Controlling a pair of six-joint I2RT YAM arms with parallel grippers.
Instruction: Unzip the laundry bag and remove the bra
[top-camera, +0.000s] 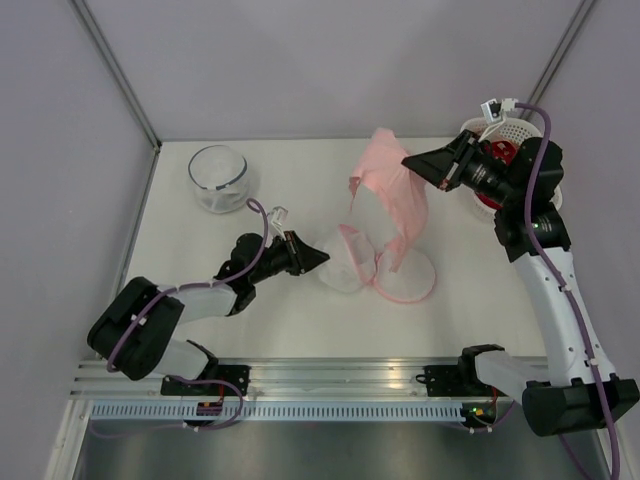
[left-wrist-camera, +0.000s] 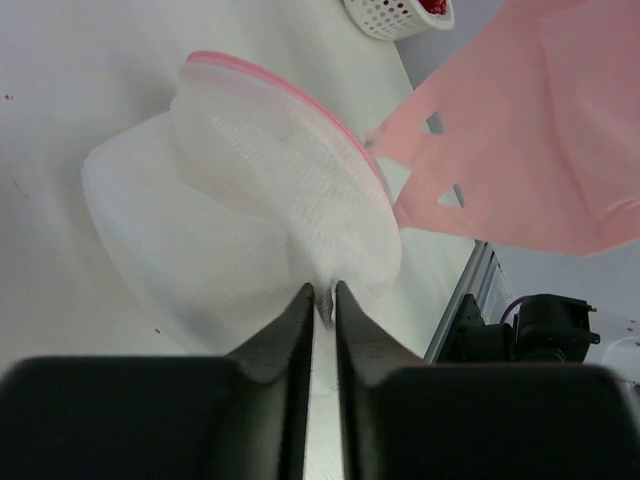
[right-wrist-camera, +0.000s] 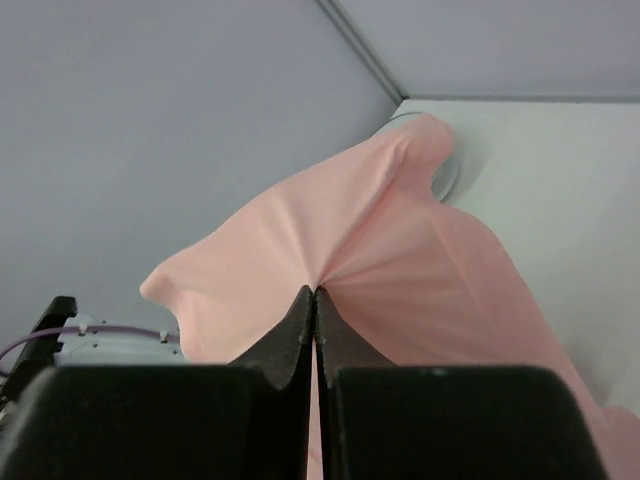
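Laundry bag (top-camera: 350, 270) and bra (top-camera: 395, 195) are both over the middle of the white desk (top-camera: 300, 330), the widest thing in view. Pale pink and limp, the bra hangs in the air from its top edge, and its lower end trails down to the bag's right half; whether it touches the mesh there I cannot tell. The bag lies unzipped on the desk, its two pink-rimmed mesh halves spread side by side. A white lattice basket (top-camera: 518, 133) stands at the far right corner with a red garment (top-camera: 500, 152) in it. A clear glass bowl (top-camera: 220, 178) stands at the far left. The right claw (right-wrist-camera: 316, 300) is clamped on a fold of the bra. The left claw (left-wrist-camera: 320, 298) is pinched on the mesh of the bag's left half.
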